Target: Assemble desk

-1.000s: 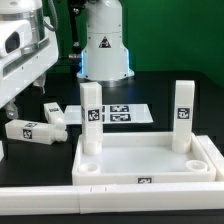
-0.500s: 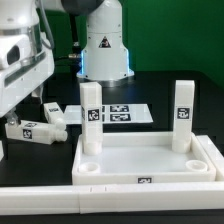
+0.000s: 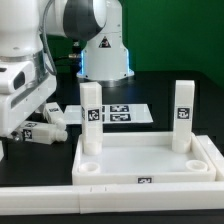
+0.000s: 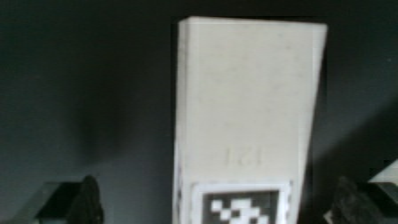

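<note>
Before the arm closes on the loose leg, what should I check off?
1. Gripper open: ok, fingers apart either side of the loose leg.
2. Leg centred between the fingers: ok, roughly, in the wrist view.
3. Fingers low enough to grip: ok.
4. Standing leg on the exterior view's left and standing leg on its right upright in the panel: ok.
5. Front sockets free: ok.

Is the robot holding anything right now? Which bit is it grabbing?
Nothing is held. The fingers stand open on either side of a loose white leg, near its tagged end, with gaps showing, not touching it.
</note>
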Tool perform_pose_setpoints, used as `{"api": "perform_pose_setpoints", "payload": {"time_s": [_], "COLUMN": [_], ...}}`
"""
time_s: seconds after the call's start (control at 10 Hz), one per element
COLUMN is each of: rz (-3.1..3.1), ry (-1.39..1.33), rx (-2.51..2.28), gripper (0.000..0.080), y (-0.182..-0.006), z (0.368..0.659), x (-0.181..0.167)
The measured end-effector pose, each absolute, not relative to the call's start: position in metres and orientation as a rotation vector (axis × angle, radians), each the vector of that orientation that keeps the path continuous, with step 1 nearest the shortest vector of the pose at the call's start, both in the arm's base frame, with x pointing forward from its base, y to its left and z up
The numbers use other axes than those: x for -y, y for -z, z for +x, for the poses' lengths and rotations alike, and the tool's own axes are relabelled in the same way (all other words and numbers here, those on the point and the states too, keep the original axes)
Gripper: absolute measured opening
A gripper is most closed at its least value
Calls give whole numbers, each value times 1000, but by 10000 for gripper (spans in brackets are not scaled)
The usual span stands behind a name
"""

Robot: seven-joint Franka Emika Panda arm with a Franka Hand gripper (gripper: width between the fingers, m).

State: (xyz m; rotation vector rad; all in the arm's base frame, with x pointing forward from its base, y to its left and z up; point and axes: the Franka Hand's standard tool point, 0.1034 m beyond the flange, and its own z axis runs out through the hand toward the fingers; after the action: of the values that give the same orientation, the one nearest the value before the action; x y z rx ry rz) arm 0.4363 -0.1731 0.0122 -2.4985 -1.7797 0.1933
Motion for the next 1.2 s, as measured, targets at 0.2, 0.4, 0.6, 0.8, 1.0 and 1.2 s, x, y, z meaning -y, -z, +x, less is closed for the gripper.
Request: {"api": "perform_pose_setpoints", "payload": {"time_s": [0.2,0.4,0.6,0.8,1.0,1.2], "rz": [-2498,-2498,-2496,-2525,-2460,-2167], "ry": [-197,-198,-198,-196,-234,-214], "rx": [1780,1779,1784,1753,1822,2179], "gripper": [649,524,279,281,281,281], "y": [-11,-11,-12,-33,-51,-63], "z": [435,435,436,459,469,456], "x": [174,174,174,170,168,158]}}
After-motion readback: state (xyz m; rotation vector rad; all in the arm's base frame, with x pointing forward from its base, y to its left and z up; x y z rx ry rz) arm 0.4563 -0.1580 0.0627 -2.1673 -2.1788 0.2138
